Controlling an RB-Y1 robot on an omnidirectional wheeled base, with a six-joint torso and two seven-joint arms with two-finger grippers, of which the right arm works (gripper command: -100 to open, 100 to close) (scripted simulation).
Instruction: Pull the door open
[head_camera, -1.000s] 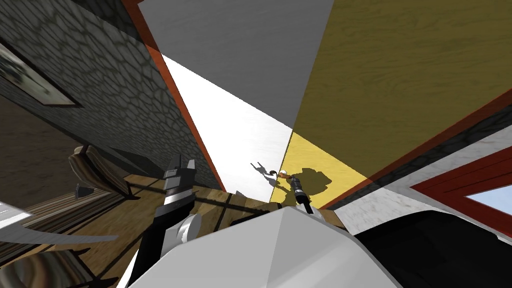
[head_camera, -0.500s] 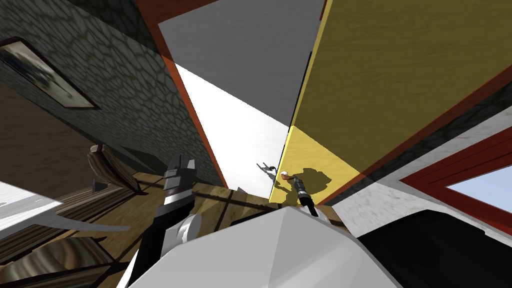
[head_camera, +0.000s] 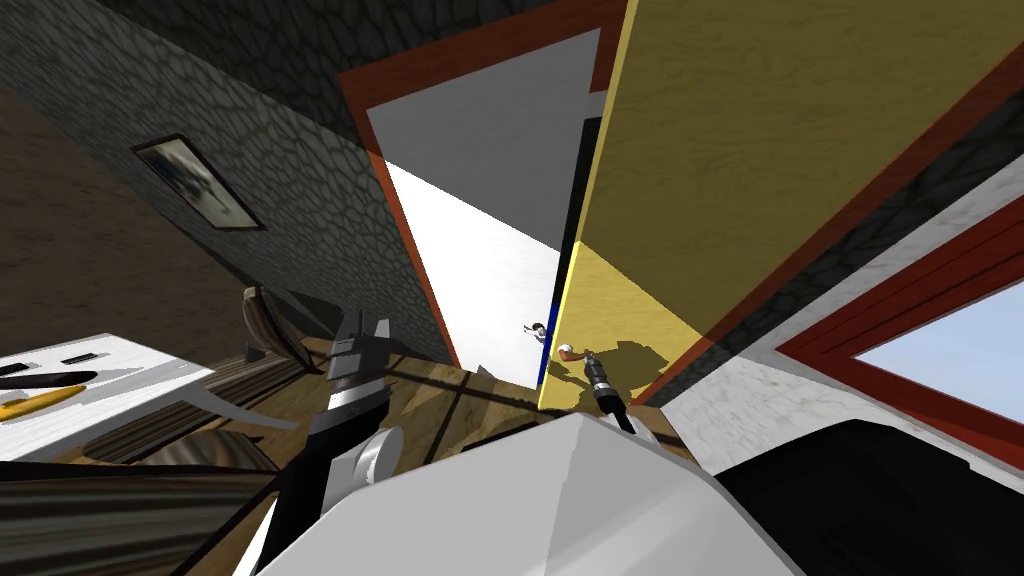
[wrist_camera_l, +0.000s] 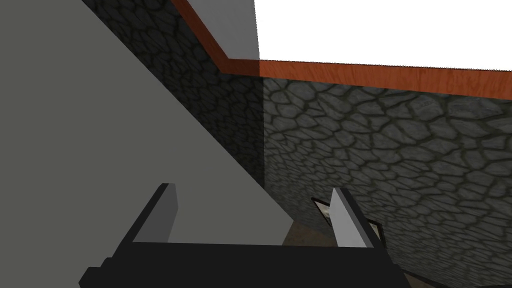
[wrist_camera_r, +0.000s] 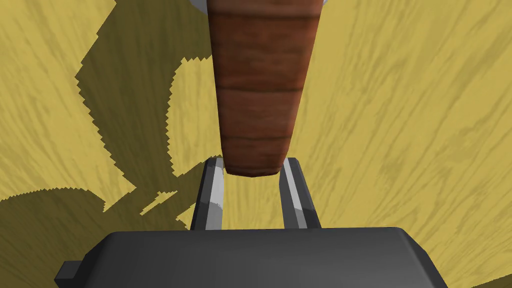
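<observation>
Now the right claw (wrist_camera_r: 253, 164) pinches the reddish-brown handle (wrist_camera_r: 255, 90) on the yellow wood-grain door (head_camera: 760, 150), ajar in its red-brown frame (head_camera: 480, 56); left claw (wrist_camera_l: 254, 191) gapes empty beside the dark cobbled wall (head_camera: 300, 220), above plank floor (head_camera: 420, 395).

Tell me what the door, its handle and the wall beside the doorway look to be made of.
Door: yellow wood with a matt finish, going by its streaky grain.
Handle: reddish-brown wood with a slight sheen. It shows banded grain, though this could be only a painted look.
Wall: dark grey stone, rough-looking, with an irregular cobble pattern.
</observation>
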